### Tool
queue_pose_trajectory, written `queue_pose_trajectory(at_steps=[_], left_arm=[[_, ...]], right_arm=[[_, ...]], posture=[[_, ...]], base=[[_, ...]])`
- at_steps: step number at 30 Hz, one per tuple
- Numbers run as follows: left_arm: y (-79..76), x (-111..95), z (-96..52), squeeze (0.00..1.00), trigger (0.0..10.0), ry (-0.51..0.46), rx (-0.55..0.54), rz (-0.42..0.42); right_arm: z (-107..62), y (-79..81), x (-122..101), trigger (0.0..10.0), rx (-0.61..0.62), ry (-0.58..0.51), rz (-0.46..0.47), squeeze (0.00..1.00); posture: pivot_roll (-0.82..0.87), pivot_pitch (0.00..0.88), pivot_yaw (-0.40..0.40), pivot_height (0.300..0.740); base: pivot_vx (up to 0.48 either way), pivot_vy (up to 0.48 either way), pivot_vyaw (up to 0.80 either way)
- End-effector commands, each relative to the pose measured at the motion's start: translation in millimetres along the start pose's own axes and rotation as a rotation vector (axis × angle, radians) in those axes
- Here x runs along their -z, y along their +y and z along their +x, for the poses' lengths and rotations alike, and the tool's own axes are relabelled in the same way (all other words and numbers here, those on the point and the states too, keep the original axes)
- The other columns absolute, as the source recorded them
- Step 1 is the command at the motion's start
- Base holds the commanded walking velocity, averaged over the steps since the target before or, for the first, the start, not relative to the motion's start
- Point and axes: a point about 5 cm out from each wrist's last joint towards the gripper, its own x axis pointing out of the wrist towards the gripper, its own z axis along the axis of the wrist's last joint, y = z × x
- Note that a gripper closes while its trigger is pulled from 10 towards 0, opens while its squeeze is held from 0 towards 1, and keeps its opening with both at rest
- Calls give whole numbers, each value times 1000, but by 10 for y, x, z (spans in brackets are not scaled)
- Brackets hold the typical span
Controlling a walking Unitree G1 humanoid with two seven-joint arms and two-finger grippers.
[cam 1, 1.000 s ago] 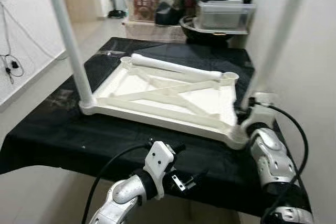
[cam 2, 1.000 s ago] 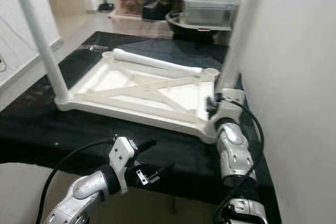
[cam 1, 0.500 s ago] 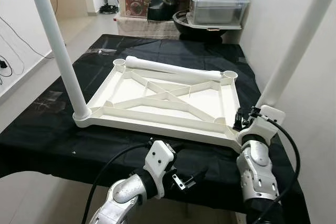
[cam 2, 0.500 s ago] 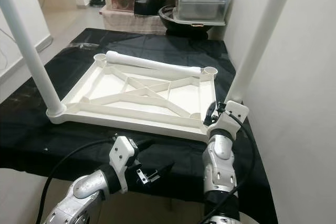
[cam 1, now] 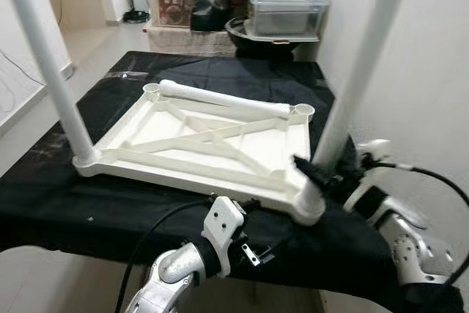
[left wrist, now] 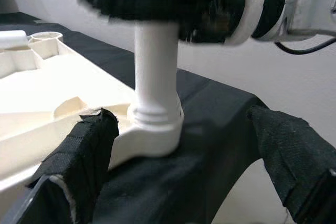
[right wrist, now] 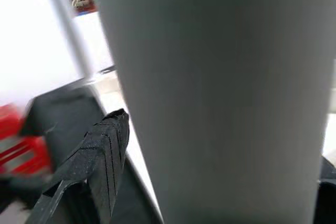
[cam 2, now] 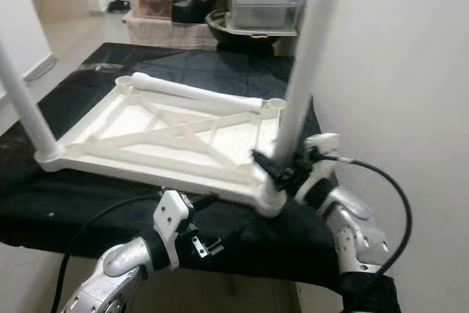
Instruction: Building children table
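Currently working on an upturned white tabletop (cam 1: 183,175), resting on a black cloth (cam 1: 110,214).

Starting at the tabletop's near-left corner: standing upright in its socket, one fitted leg (cam 1: 47,71).

Moving along to the tabletop's far edge: lying flat between the two empty far sockets (cam 1: 152,91), a loose leg (cam 1: 223,99), not yet fitted.

Hovering just below the tabletop's near edge, towards its right half, the left gripper (cam 1: 256,234): fingers (left wrist: 86,145) spread wide, holding nothing, pointing at the near-right corner.

Arriving at the tabletop's near-right corner: open around the second upright leg (cam 1: 359,64) low down, just above its socket, the right gripper (cam 1: 316,176), with black fingers (right wrist: 102,150) spread on either side of the shaft. Leaning slightly away from the tabletop's centre, this leg, so probably being seated or screwed home rather than finished.

Doing this step well, by judgement:
- Bringing the shaft square to the tabletop before pushing or turning, and avoiding jamming it in crooked.
- Keeping the grip low near the socket, for control over the long shaft.
- Bracing the tabletop's near edge with the free left gripper, stopping the whole piece from sliding on the cloth.
- Easing off once the collar is sitting flush on the corner.
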Motion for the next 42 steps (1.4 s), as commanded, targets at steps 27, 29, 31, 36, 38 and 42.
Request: queue_pose_trajectory(at_steps=[27, 29, 31, 36, 38, 42], left_arm=[[6, 54, -18, 0, 10000, 20, 0, -11], [7, 65, -15, 0, 10000, 23, 2, -11], [6, 70, -13, 0, 10000, 25, 2, -11], [9, 78, -9, 0, 10000, 27, 1, -10], [11, 76, -6, 0, 10000, 27, 0, -9], [23, 75, -1, 0, 10000, 28, -1, -8]], right_arm=[[-200, -666, 129, 0, 1175, 8, -11, 0], [-241, -527, 173, 4235, 1393, -69, 55, 0], [-155, -447, 189, 10000, 1392, -100, 78, 0], [105, -339, 166, 10000, 1216, -168, 20, 1000], [140, -342, 134, 10000, 1151, -206, -5, 682], [183, -371, 40, 10000, 799, -255, 32, 0]], posture=[[191, 0, -67, 740], [191, 0, -63, 740], [191, 0, -63, 740], [193, 0, -67, 740], [196, 0, -69, 740], [193, 0, -61, 740]], base=[[0, 0, 0], [0, 0, 0], [0, 0, 0], [0, 0, 0], [0, 0, 0], [0, 0, 0]])
